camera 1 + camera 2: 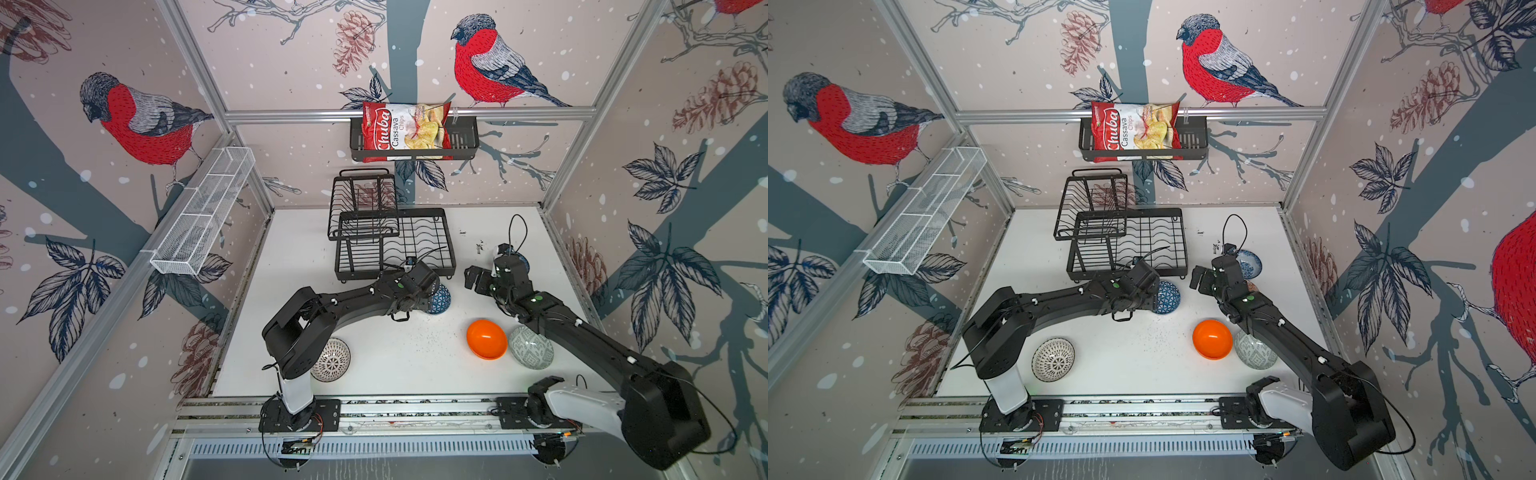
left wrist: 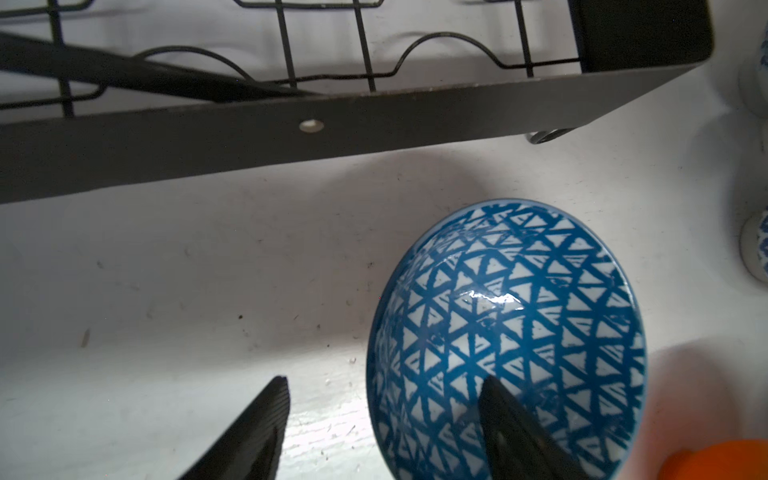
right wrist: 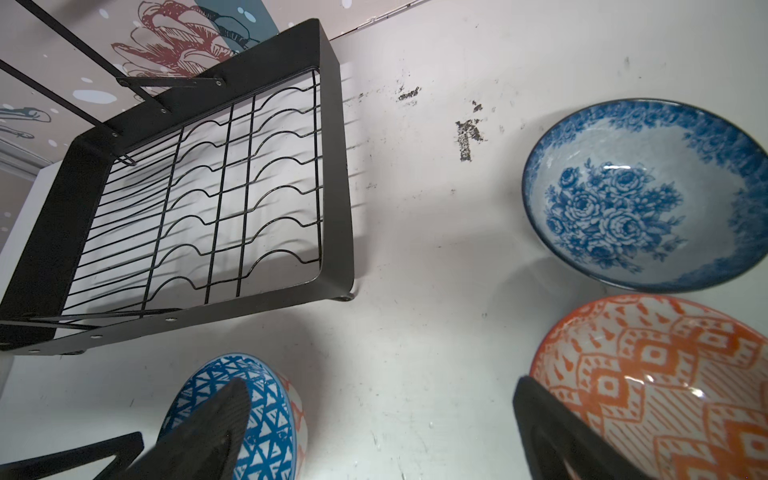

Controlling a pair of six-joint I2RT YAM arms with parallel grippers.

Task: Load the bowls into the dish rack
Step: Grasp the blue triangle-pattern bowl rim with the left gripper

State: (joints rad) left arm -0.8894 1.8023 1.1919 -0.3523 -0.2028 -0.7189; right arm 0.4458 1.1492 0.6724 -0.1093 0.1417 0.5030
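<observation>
Partly open, left gripper [image 2: 384,380] straddles the rim of the dark blue bowl [image 2: 519,311]; right gripper [image 3: 380,382] gapes empty.

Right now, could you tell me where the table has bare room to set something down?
Bare: the front middle, between the black-white bowl and the orange bowl; also left of the dish rack. Crowded: the right side, by the grey-green bowl.

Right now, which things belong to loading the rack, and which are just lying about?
Job: dish rack; dark blue bowl; plain orange bowl; grey-green bowl; black-white bowl; blue floral bowl; orange-white bowl.
Idle: chips bag; black slatted basket; white mesh basket.
</observation>
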